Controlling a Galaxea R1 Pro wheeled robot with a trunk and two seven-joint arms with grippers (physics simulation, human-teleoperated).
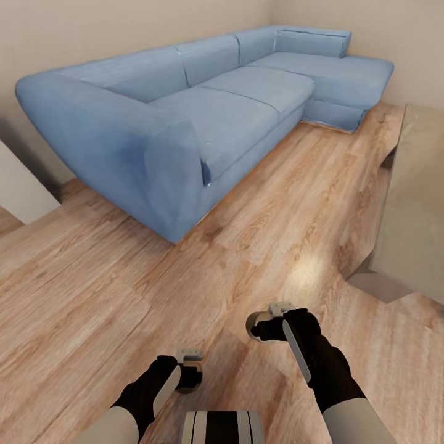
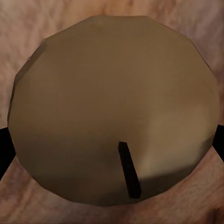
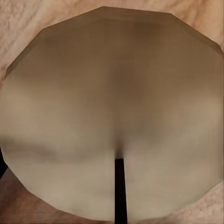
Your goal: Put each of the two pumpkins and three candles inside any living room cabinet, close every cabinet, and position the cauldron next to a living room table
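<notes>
In the head view both arms hang low over the wood floor, each with a tan candle in its grip. My left gripper (image 1: 189, 375) is shut on a candle (image 1: 196, 377), whose round tan top and black wick (image 2: 129, 170) fill the left wrist view (image 2: 112, 107). My right gripper (image 1: 266, 324) is shut on a second candle (image 1: 254, 324), seen close in the right wrist view (image 3: 112, 121) with its wick (image 3: 119, 191). A corner of the grey-beige table (image 1: 414, 203) shows at the right edge. Pumpkins, cabinet and cauldron are out of view.
A long blue corner sofa (image 1: 203, 117) spans the back, its near armrest (image 1: 117, 154) closest to me. A white panel (image 1: 18, 185) stands at the left edge. Light wood-plank floor (image 1: 259, 228) runs between sofa and table. My own trunk (image 1: 222, 427) shows at the bottom.
</notes>
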